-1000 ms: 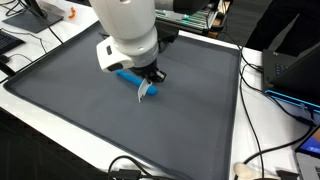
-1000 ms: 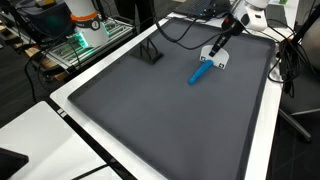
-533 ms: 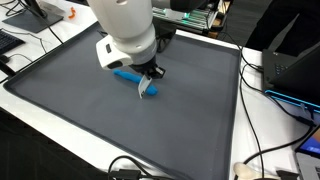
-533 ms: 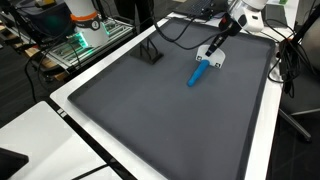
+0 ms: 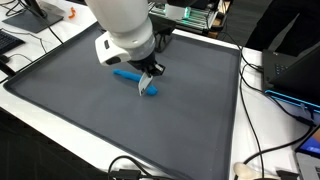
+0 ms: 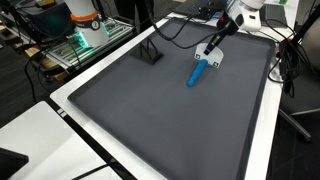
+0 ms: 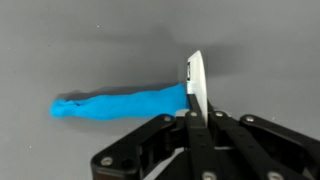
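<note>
Black gripper [image 7: 193,112] pressed together, pinching thin white flat piece [image 7: 195,78] edge-on. One end meeting that piece: blue elongated roll [image 7: 120,103], flat on dark grey mat [image 5: 150,130], off centre toward one edge [image 6: 199,73].

There is one blue stick [image 7: 120,103], and nothing else blue is on the surface [image 5: 40,125]. There is one white flat piece [image 7: 195,80], a single thin one. One dark grey mat [image 5: 100,125] covers most of the surface. Two robot arms show, one with its end effector [image 5: 148,74] over the mat. One small black stand [image 6: 150,52] is on the mat. Black cables [image 5: 262,150] run past the mat's edge, too tangled to count.
</note>
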